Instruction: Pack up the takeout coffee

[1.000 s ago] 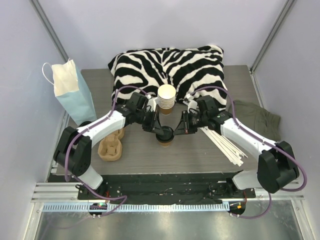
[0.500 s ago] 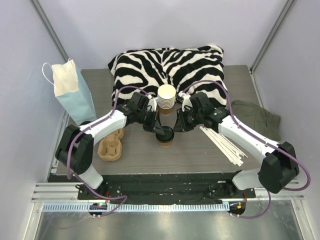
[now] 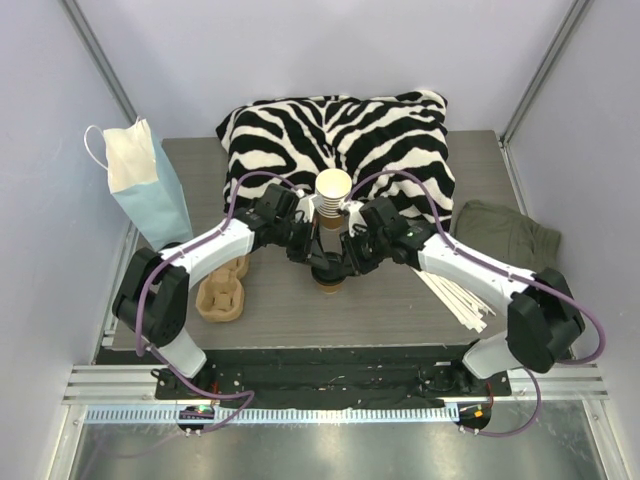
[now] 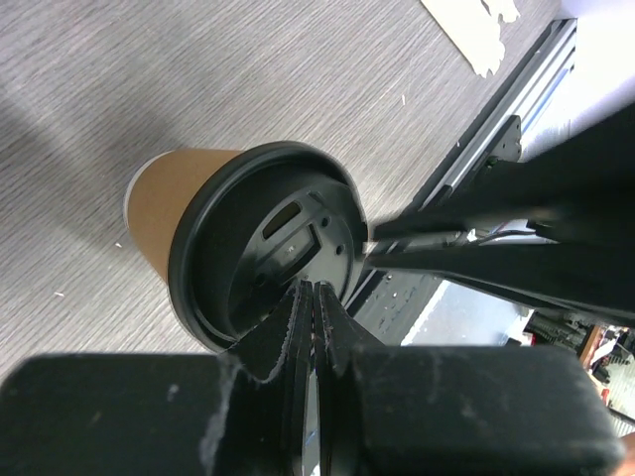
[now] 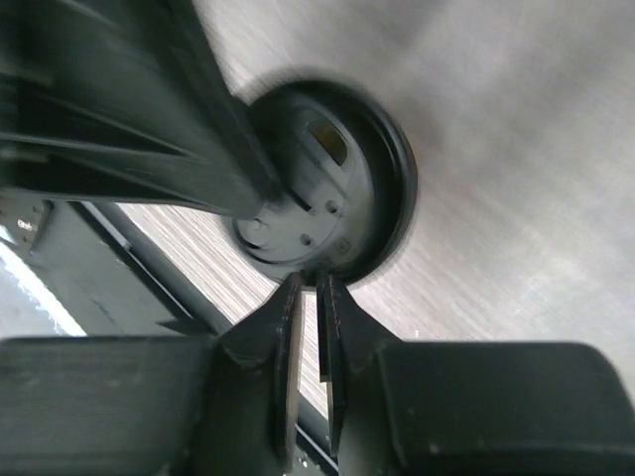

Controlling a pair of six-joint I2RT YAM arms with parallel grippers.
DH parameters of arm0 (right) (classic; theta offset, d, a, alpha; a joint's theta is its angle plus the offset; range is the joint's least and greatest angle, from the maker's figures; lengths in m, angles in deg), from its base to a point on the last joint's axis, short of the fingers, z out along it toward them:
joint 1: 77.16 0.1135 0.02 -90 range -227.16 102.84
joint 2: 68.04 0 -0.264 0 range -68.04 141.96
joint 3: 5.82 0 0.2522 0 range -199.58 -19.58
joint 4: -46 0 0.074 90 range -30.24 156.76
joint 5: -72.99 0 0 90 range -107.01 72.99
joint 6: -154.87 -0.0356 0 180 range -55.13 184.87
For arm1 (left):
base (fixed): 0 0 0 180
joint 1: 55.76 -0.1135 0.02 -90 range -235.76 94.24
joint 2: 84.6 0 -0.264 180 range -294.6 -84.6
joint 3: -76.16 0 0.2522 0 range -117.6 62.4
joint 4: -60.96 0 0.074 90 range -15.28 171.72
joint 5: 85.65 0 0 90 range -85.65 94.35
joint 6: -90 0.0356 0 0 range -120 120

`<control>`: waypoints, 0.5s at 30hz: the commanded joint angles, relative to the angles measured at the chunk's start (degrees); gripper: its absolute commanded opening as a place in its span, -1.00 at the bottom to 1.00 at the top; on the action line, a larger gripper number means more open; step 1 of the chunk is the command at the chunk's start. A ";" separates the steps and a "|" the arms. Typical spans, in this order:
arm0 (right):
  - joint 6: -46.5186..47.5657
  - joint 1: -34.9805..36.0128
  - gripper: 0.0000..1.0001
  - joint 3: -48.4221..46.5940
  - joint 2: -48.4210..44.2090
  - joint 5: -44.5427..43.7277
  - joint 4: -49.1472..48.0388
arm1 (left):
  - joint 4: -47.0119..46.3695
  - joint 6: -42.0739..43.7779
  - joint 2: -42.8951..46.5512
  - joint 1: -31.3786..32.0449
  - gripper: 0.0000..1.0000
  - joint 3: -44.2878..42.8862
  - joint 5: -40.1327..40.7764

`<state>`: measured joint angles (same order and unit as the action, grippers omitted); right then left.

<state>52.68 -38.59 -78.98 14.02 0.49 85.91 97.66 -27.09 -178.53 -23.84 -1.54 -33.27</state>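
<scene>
A zebra-striped cushion (image 3: 340, 135) lies along the far edge of the grey bench (image 3: 400, 310). A stack of lidless paper cups (image 3: 333, 195) stands just in front of it. At the left edge a pale blue paper bag (image 3: 150, 190) stands upright, with a moulded cardboard cup carrier (image 3: 222, 295) nearer the front. A bundle of white sticks (image 3: 460, 295) fans toward the near right corner. A crumpled olive cloth (image 3: 510, 240) lies at the right edge.

From high behind the arm bases (image 3: 185, 355), the top camera looks down over the whole table (image 3: 300, 325). The wrist cameras sit close, sighting past the left gripper (image 4: 308, 290) and right gripper (image 5: 310, 283) from opposite sides onto the takeout coffee (image 4: 263, 238), shared by all three views.
</scene>
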 commanded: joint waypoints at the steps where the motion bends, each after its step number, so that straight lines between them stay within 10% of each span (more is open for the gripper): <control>1: -0.47 0.28 -0.63 4.02 2.66 -1.24 -2.60 | 1.67 1.51 -1.87 0.25 -0.84 -0.57 2.73; 15: -0.56 -1.04 -0.60 -6.85 -1.20 3.07 1.79 | 2.99 2.57 -2.40 0.25 -0.87 -0.31 3.61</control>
<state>51.26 -39.09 -77.86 14.41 1.93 85.98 97.70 -26.78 -179.25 -23.84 -1.98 -33.41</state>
